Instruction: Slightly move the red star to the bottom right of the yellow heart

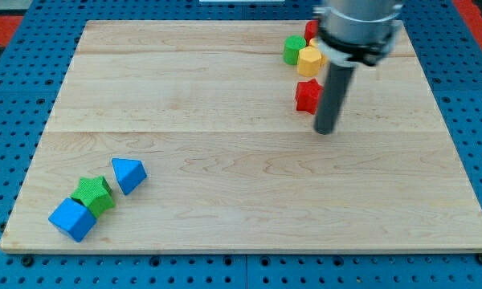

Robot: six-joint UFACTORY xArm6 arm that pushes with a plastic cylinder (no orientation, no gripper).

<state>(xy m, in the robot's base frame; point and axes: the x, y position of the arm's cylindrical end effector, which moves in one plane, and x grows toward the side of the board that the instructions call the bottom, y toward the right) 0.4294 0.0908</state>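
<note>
The red star [308, 95] lies on the wooden board near the view's top right. The yellow hexagon [310, 60] sits just above it, with a small gap between them. My tip [326, 131] rests on the board just right of and below the red star, close to its lower right edge; I cannot tell if it touches. The rod and the arm's body hide the area to the right of the yellow hexagon.
A green block [293, 50] touches the yellow hexagon's left side, and a red block [311, 30] peeks out above them. At the view's bottom left lie a blue triangle [128, 174], a green star [92, 193] and a blue cube [71, 219], close together.
</note>
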